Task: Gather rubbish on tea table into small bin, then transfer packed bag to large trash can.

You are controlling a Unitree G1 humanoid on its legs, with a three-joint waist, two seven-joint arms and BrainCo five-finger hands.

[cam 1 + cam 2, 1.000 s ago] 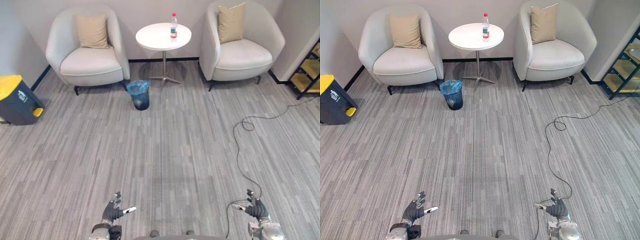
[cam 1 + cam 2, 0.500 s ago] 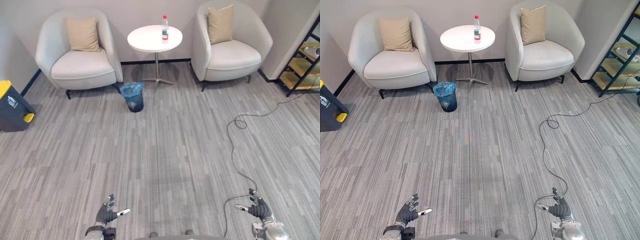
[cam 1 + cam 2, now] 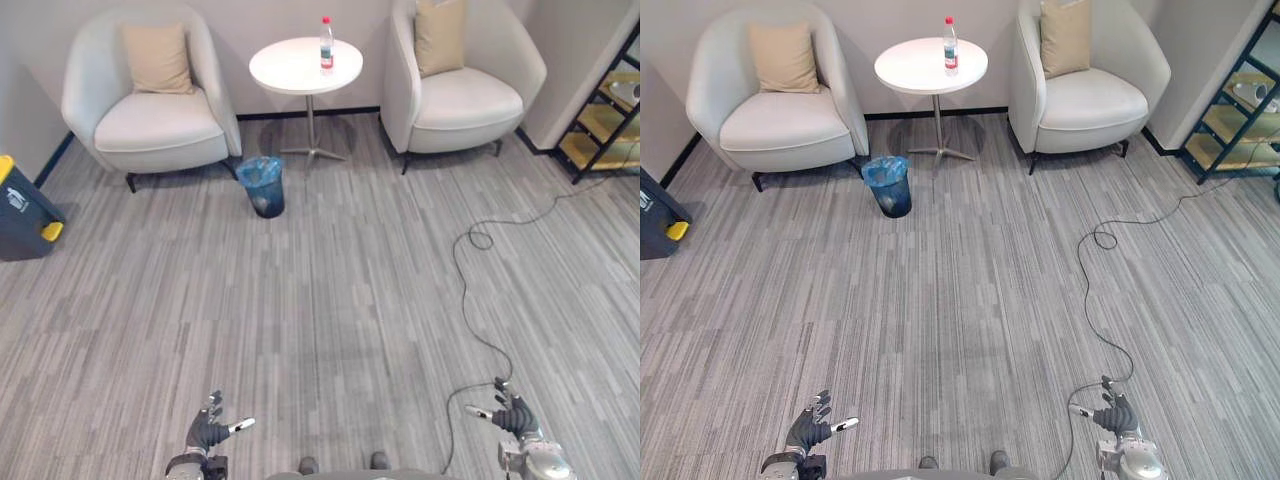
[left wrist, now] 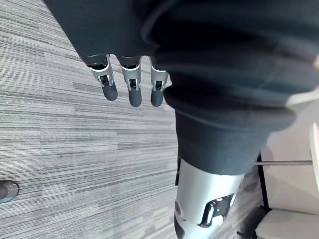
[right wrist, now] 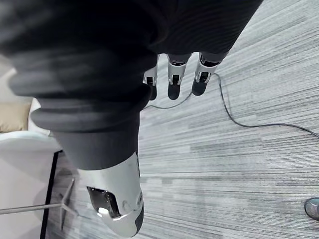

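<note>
Both hands hang low over the grey carpet (image 3: pixel 320 290), empty. The left hand (image 3: pixel 208 432) has its fingers (image 4: pixel 130 89) straight and loosely spread, touching nothing; the right hand (image 3: pixel 512 415) shows the same released fingers (image 5: pixel 173 84). Well ahead stands one round white tea table (image 3: pixel 290 70) bearing one upright red-capped plastic bottle (image 3: pixel 325 29). One small bin (image 3: pixel 264 186), lined with a blue bag, stands near the table's foot. Two pale armchairs (image 3: pixel 150 125) flank the table, each with one tan cushion (image 3: pixel 155 57). One dark, yellow-lidded large trash can (image 3: pixel 22 205) sits far left.
</note>
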